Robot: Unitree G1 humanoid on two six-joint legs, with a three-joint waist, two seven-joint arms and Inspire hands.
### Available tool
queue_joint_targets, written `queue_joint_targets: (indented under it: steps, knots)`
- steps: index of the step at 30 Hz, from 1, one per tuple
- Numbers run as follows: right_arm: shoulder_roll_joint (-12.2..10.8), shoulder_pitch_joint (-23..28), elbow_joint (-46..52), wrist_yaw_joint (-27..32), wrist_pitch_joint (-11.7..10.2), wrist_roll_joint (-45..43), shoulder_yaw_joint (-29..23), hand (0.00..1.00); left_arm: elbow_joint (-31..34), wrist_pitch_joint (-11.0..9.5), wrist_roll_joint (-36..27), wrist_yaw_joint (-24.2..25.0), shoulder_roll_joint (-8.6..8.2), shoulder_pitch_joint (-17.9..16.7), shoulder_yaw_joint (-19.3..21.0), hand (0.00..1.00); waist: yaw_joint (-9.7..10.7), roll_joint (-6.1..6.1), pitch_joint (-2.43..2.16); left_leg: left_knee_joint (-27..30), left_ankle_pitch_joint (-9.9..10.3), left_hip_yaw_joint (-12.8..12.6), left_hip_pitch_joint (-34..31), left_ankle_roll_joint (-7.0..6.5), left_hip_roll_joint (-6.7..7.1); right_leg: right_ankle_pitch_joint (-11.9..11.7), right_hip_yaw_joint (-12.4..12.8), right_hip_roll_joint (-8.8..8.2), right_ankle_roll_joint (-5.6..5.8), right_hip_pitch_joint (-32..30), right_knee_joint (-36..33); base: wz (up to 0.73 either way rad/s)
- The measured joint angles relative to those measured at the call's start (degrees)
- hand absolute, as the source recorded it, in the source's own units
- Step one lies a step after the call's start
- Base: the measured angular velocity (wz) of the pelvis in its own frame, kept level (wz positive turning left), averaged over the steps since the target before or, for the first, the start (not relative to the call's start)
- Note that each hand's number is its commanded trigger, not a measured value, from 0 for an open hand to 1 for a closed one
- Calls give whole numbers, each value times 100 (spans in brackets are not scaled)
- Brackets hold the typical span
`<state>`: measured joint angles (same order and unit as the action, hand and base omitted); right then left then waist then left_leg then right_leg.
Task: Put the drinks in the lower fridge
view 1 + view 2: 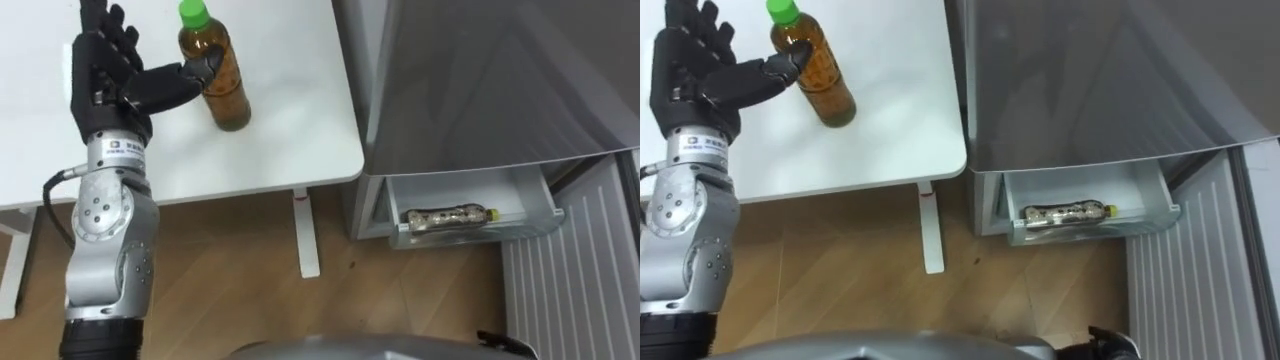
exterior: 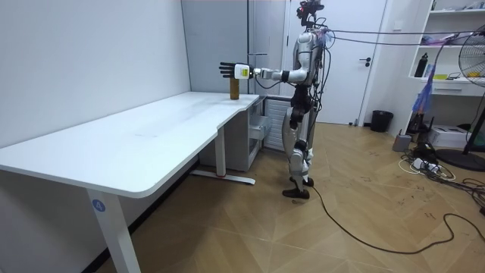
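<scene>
Though the left hand (image 1: 105, 80) is spread open above the surface (image 1: 290, 120), its thumb touches the bottle (image 1: 222, 85) (upright, green-capped) at its right.

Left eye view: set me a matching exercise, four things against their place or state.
Things:
1. green-cap bottle
2. yellow-cap bottle
3. left hand
4. drawer

Place or state:
a. pulled out, under the fridge
b. lying on its side in the drawer
c. upright on the table
d. open, thumb at the green-cap bottle

Pairs: 1-c, 2-b, 3-d, 4-a.
</scene>
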<state>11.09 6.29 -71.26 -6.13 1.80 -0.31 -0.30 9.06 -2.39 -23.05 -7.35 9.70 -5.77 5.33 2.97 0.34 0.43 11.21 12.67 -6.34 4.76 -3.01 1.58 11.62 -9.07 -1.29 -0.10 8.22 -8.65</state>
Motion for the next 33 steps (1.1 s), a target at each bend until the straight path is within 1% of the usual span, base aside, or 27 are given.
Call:
queue_joint_targets:
  steps: [2, 4, 7, 10, 14, 17, 20, 23, 25, 26, 27, 30, 33]
  knots:
    - [-1, -1, 1, 8, 4, 0, -39, 0, -1, 30, -26, 39, 0, 0, 6, 0, -1, 9, 3, 1, 0, -22, 5, 0, -4, 0, 46, 7, 0, -5, -1, -8]
    - [-2, 3, -7, 7, 20, 0, -99, 0, -3, 110, -226, 63, 1, 0, 27, 0, -9, 21, 7, -15, 0, -74, 39, 0, -12, 0, 108, 13, -1, -4, -7, -12]
    - [-3, 3, -31, 14, 35, -1, -98, 0, -3, 196, -274, 84, 1, 0, 40, 0, -10, 20, 6, -52, 0, -122, 93, 0, -22, -2, 123, 21, -3, 4, -22, -12]
    - [-4, 16, -33, 13, 77, 1, -101, 0, -3, 259, -350, 143, 1, 0, 44, 0, -8, 19, 7, -51, 0, -138, 95, 0, -25, -4, 154, 26, -7, -5, -22, -5]
    - [-4, 40, -35, 10, 78, 0, -101, 0, -3, 305, -388, 143, 1, 1, 56, 0, -1, 18, 7, -50, 0, -142, 99, 0, -29, -5, 160, 29, -8, -6, -21, 0]
    - [-4, 60, -36, 17, 85, -1, -101, 0, -5, 383, -390, 159, 1, 1, 82, 0, -13, 12, 11, -48, 0, -145, 102, 0, -29, -5, 191, 29, -8, -6, -21, 0]
    - [-3, 105, -25, 16, 152, -2, -106, 0, -49, 420, -435, 180, 20, 4, 147, 0, 1, 5, 16, -45, 0, -151, 116, 0, -28, -5, 209, 28, -8, 8, -22, 0]
    - [-3, 146, -6, 26, 202, -3, -111, 0, -298, 446, -435, 194, 48, 36, 148, 0, -11, 10, 25, -51, 1, -159, 164, 1, -29, -4, 252, 30, -8, 40, -34, -4]
    - [-2, 153, -8, 60, 207, -66, -111, 0, -643, 482, -438, 194, 53, 122, 163, 0, -10, 40, 46, -73, 3, -153, 173, 1, -35, -3, 263, 38, -8, 4, -104, -5]
    - [-2, 153, -7, 69, 207, -86, -112, 0, -687, 493, -438, 193, 54, 122, 169, 0, -7, 45, 48, -82, 3, -153, 170, 1, -38, -3, 265, 41, -8, -16, -125, -7]
    - [-2, 164, -8, 79, 208, -144, -111, 0, -739, 496, -438, 192, 54, 122, 170, 0, -1, 45, 48, -79, 2, -154, 159, 1, -38, -3, 262, 42, -8, -27, -126, -4]
    - [-2, 176, -19, 119, 313, -314, -111, 0, -768, 496, -438, 193, 54, 126, 172, 0, 2, 57, 41, -79, 2, -154, 157, 1, -40, -3, 267, 46, -8, -37, -133, 0]
    - [-3, 212, -36, 124, 333, -556, -111, 0, -880, 495, -427, 202, 55, 139, 174, 0, 12, 79, 27, -75, 2, -152, 166, 0, -40, -3, 281, 45, -8, -37, -140, 0]
